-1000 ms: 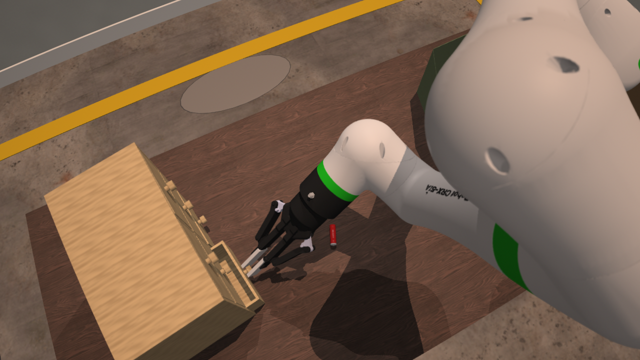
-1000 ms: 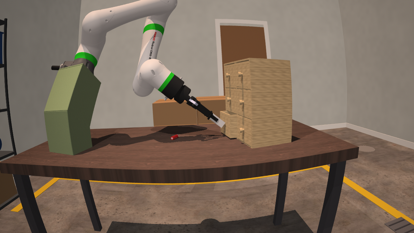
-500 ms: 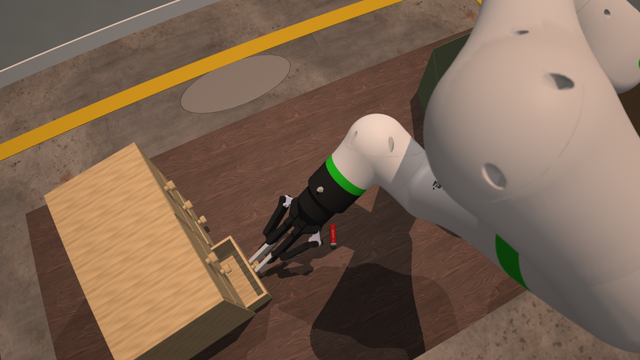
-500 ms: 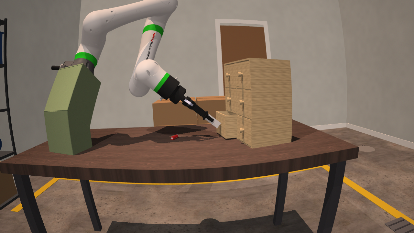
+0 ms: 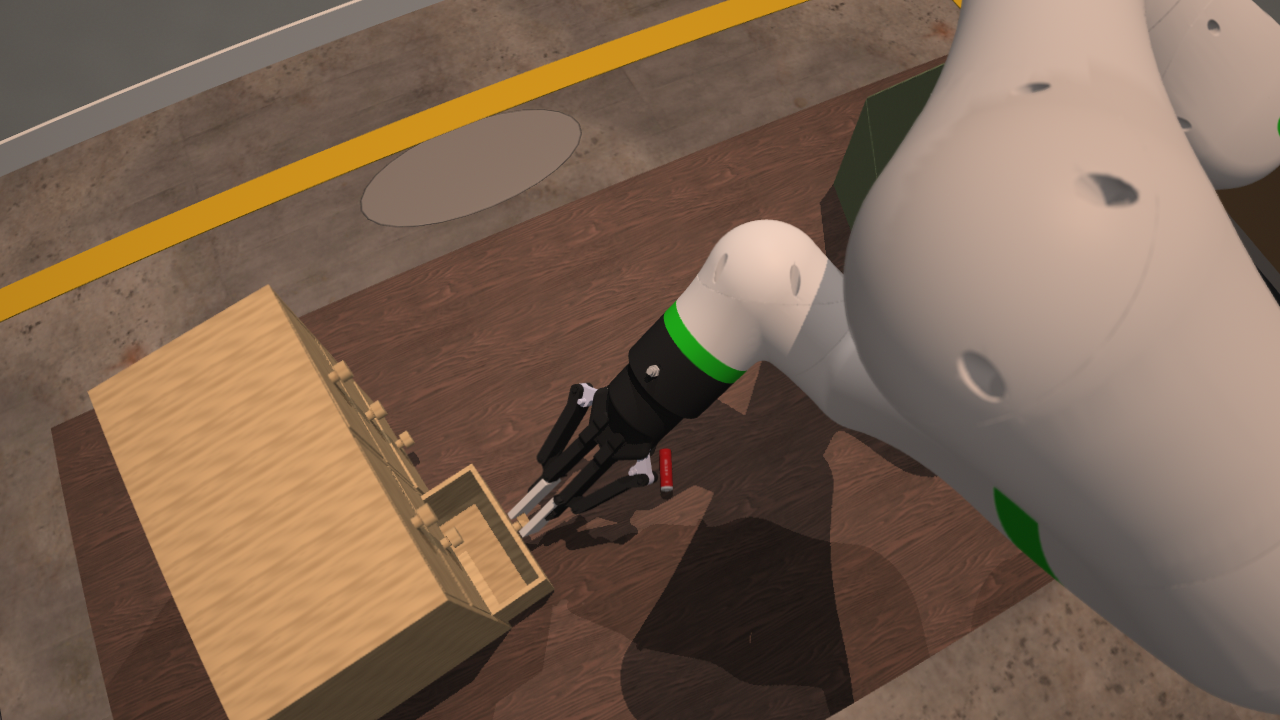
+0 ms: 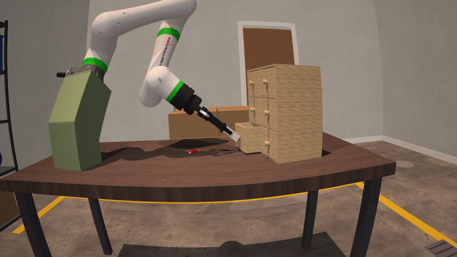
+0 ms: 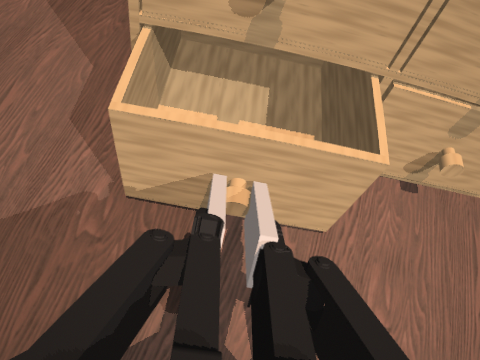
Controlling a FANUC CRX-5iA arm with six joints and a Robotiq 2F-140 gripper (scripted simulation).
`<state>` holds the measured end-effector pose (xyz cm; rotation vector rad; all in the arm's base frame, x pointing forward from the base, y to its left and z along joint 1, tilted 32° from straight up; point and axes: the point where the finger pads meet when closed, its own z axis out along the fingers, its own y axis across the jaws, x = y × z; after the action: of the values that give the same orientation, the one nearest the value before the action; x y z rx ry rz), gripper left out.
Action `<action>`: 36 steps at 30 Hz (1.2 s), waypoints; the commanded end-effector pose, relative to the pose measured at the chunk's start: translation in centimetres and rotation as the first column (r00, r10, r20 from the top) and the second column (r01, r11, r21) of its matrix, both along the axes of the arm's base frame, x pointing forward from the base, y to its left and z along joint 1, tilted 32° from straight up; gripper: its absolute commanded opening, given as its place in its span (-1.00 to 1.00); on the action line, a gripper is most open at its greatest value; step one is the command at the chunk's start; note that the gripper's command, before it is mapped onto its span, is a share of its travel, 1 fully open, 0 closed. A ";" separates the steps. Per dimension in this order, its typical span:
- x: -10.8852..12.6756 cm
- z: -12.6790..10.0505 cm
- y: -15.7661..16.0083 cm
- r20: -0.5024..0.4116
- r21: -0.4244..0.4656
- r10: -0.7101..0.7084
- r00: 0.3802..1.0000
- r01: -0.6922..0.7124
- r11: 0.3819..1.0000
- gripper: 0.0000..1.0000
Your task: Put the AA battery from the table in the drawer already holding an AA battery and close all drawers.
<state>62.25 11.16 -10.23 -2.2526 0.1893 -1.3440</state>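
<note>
The wooden chest (image 5: 268, 510) (image 6: 298, 111) (image 7: 325, 30) stands upright. Its bottom drawer (image 5: 536, 570) (image 6: 249, 139) (image 7: 165, 155), on the left in the wrist view, stands well out and looks level. The visible part of its inside shows no object; the part inside the chest is hidden. My gripper (image 5: 518, 526) (image 6: 237, 137) (image 7: 235, 199) is shut on this drawer's knob (image 7: 238, 196), one finger on each side. The red AA battery (image 5: 665, 471) (image 6: 192, 151) lies on the table, behind the fingers on the robot's side, apart from the gripper.
The other bottom drawer (image 7: 425, 125) and the drawers above look pushed in; their knobs (image 5: 375, 410) (image 6: 266, 112) stick out from the front. The green robot base (image 6: 75, 127) stands at the table's other end. The arm hangs over the table (image 6: 159, 175).
</note>
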 end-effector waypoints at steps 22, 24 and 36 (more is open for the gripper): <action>-0.5 -0.1 0.0 0.000 0.000 0.000 1.000 0.000 1.000 -0.84; -0.5 -0.1 0.0 0.000 0.000 0.000 1.000 0.000 1.000 -0.84; -0.5 -0.1 0.0 0.000 0.000 0.000 1.000 0.000 1.000 -0.70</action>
<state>61.72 11.14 -10.35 -2.2529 0.1892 -1.3437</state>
